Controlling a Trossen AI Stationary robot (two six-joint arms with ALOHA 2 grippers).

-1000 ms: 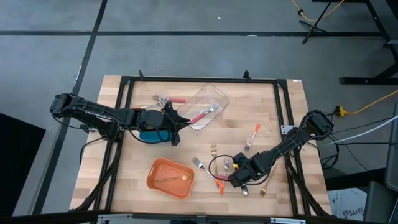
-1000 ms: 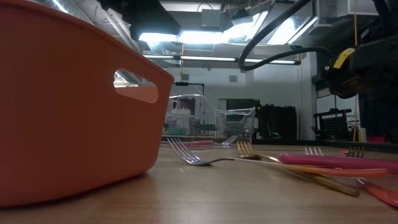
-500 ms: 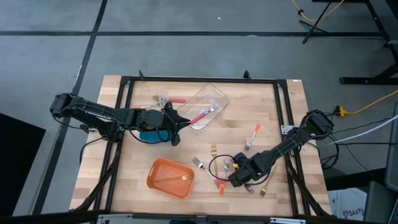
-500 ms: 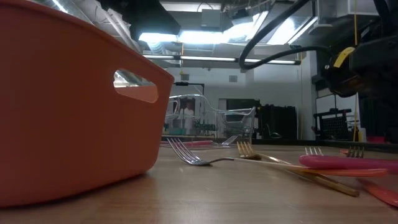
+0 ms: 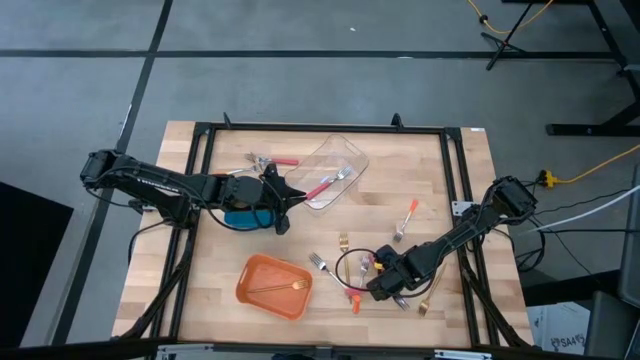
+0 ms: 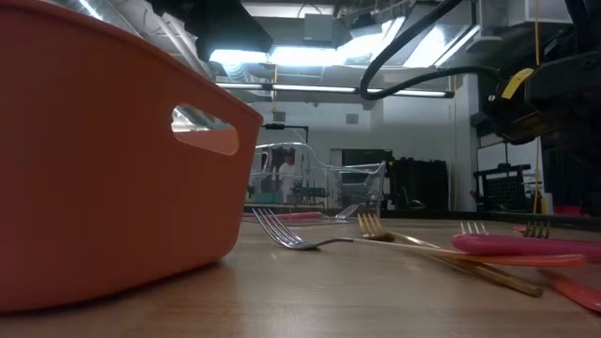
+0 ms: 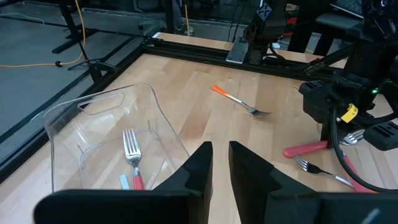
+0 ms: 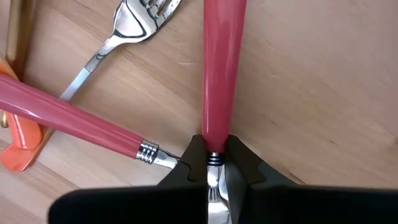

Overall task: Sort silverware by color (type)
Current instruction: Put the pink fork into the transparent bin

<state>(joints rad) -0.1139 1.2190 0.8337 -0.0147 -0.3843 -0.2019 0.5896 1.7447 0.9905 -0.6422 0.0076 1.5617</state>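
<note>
Your right gripper (image 8: pixel 214 163) is clenched on a red-handled fork (image 8: pixel 221 68); another red fork (image 8: pixel 74 124) lies just beside. No readable writing. Left gripper (image 7: pixel 221 163): can't tell.

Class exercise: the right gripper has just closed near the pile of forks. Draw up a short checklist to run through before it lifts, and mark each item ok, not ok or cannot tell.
1. Right gripper shut on the red-handled fork: ok, the fingers pinch it where handle meets metal.
2. Only one fork in the grip: ok, the second red-handled fork lies beside the fingers, not between them.
3. Neighbours free of the held fork: cannot tell, that fork's neck ends right at the fingers.
4. Target ready: ok, the clear container already holds a red-handled fork.
5. Left gripper out of the way: not ok, it hovers next to the clear container.
</note>
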